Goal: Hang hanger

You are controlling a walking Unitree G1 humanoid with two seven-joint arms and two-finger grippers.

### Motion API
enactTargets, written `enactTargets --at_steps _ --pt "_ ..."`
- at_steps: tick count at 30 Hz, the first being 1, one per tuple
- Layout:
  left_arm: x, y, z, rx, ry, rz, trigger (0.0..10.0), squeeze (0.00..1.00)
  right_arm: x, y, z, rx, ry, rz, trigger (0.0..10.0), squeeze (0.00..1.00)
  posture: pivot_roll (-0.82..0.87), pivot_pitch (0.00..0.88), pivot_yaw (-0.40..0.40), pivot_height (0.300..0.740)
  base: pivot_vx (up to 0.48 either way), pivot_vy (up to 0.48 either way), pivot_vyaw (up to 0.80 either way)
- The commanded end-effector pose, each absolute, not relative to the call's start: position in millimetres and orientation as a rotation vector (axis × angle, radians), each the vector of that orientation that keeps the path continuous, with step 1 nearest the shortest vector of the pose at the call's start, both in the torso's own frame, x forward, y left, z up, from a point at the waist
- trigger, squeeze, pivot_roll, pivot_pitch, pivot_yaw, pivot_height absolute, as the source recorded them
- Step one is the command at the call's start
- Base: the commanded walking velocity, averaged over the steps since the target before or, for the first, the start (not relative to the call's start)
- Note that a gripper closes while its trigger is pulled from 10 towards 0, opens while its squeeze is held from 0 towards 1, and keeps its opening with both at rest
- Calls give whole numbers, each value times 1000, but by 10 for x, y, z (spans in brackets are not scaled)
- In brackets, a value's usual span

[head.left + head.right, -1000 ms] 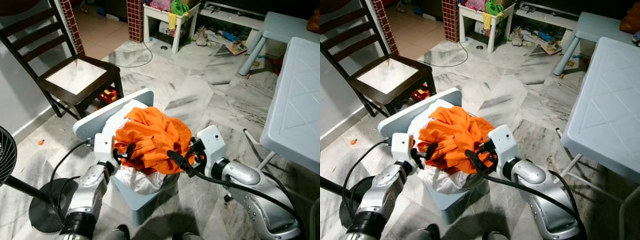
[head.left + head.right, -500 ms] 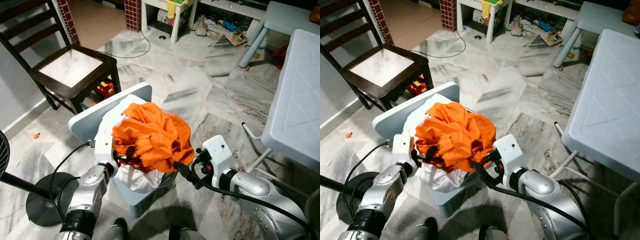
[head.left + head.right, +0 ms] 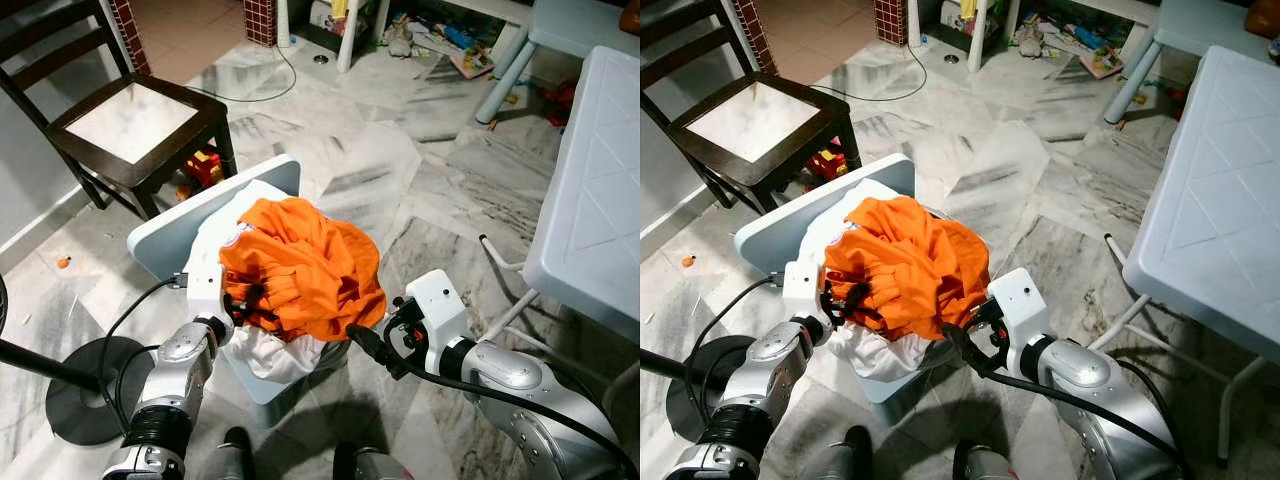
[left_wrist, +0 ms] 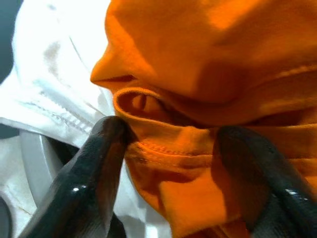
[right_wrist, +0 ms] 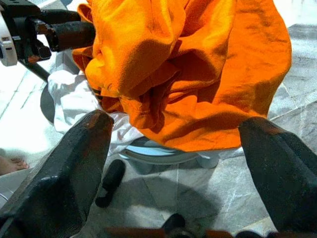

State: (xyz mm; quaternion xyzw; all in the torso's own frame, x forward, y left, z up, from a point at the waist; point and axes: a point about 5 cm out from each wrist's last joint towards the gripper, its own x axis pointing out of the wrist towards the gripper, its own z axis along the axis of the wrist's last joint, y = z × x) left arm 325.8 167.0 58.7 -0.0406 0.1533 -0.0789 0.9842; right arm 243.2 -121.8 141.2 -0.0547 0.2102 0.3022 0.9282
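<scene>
We had our left gripper [image 4: 171,163] spread wide around an orange shirt [image 3: 300,265] fold, at 9 o'clock on the bin [image 3: 262,378]. Right gripper [image 5: 178,163] gaped empty at 4. No hanger spotted; probably best pinching more cloth, then lifting slowly.

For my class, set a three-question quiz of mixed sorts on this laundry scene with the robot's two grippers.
1. True or false: the orange garment lies on top of white laundry in the bin.
2. Which gripper has its fingers in the orange cloth? A) left gripper B) right gripper
3. Fill in: the dark wooden chair stands to the robot's ____ of the white table.

Key: 1 true. 2 A; its fingers straddle a fold, while the right gripper's fingers stand open just short of the cloth. 3 left.
</scene>
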Motion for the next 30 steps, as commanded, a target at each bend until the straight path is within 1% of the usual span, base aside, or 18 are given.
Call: enactTargets --at_steps 1,7,11,12,16,19,26,28,29,30 --pt "3245 1680 554 -70 315 -159 0 0 2415 -1233 1445 -115 421 620 10000 0 -168 290 -76 740 0 0 0" --pt "3257 1715 562 -57 298 -154 0 0 2434 -1215 1444 -114 418 618 10000 0 -160 284 -72 740 0 0 0" --pt "3283 1752 624 -22 247 -143 0 0 2446 -1191 1438 -111 414 623 10000 0 -152 276 -69 740 0 0 0" --pt "3319 1783 718 9 196 -137 0 0 2468 -1175 1440 -108 408 622 10000 0 -145 269 -64 740 0 0 0" --pt "3370 1808 854 18 131 -127 0 0 2506 -1148 1439 -102 399 621 10000 0 -131 260 -58 740 0 0 0" --pt "3385 1767 929 15 95 -166 0 0 2527 -1119 1443 -94 388 623 10000 0 -120 252 -51 740 0 0 0" --pt "3375 1765 907 4 113 -179 0 0 2554 -1063 1442 -82 372 623 10000 0 -110 239 -36 740 0 0 0" --pt "3361 1765 899 -3 114 -169 0 0 2562 -1060 1442 -81 368 621 10000 0 -111 235 -32 740 0 0 0" --pt "3348 1773 897 -4 115 -133 0 0 2568 -1069 1445 -81 365 618 10000 0 -110 233 -31 740 0 0 0" --pt "3328 1788 902 -14 109 -84 3882 0 2576 -1078 1445 -81 363 614 10000 0 -109 231 -29 740 0 0 0"
